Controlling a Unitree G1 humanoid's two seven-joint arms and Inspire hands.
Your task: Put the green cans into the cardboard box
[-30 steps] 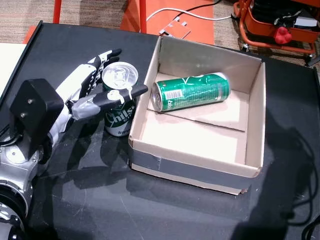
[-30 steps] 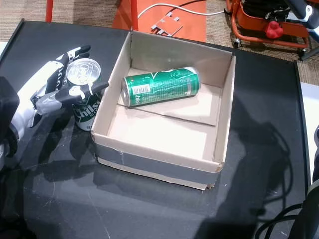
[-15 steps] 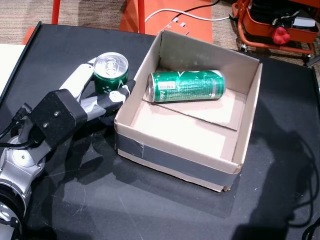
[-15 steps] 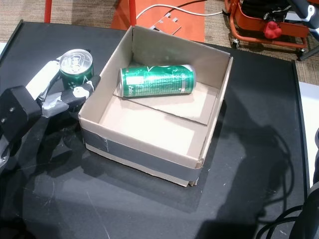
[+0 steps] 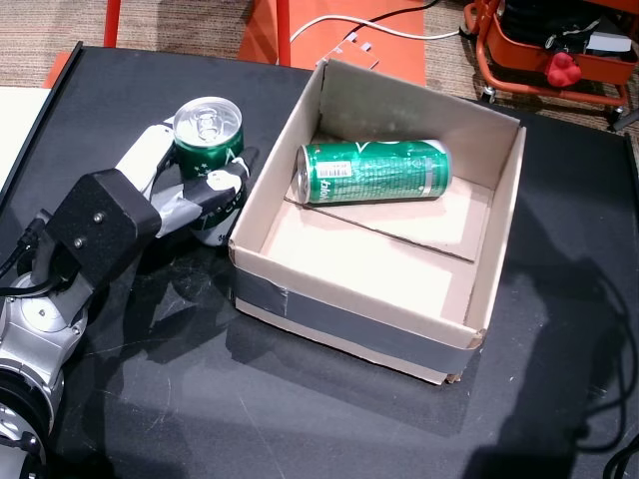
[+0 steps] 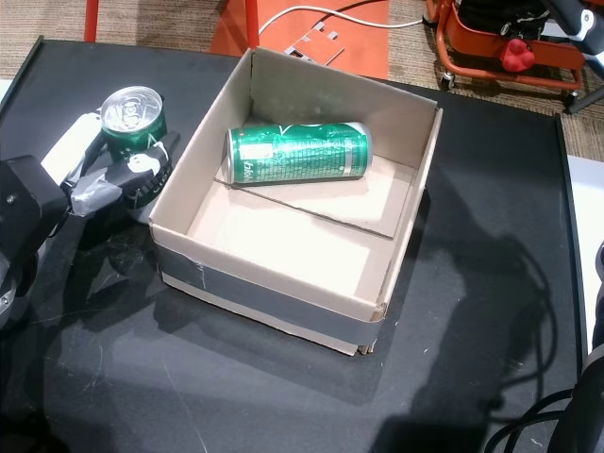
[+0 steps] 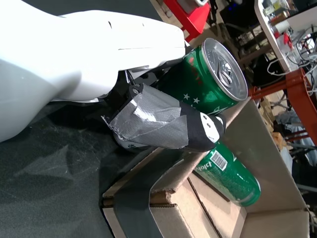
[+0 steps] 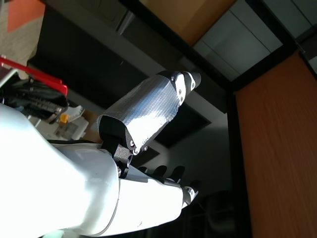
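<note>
1. An upright green aluminium drink can with a silver top [image 5: 205, 140] [image 6: 132, 109] [image 7: 210, 82] stood outside the box, just beside its left wall, over the black tabletop [image 5: 180, 399]; whether its base touched the table could not be told.
2. The robot's white-and-black left hand [image 5: 185, 200] [image 6: 118, 175] [image 7: 148, 119] was wrapped around this can, its tape-bound thumb [image 7: 163, 124] pressed across the front and the white palm behind it.
3. A second green drink can with a barcode label [image 5: 374, 172] [image 6: 297, 154] [image 7: 228, 173] lay on its side inside the box, against the far part of the floor, silver end towards the left wall.
4. The open square cardboard box with a grey tape band along its near wall [image 5: 349, 319] [image 6: 274, 302] [image 7: 143, 208] sat on the tabletop in both head views.
5. The right hand [image 8: 148, 163] appeared only in its wrist view, raised against ceiling and a wooden panel, thumb apart from the other fingers, holding nothing.
6. Beyond the table stood an orange metal frame [image 5: 559, 70] [image 6: 500, 57], with a white cable [image 5: 349, 22] on the floor.
</note>
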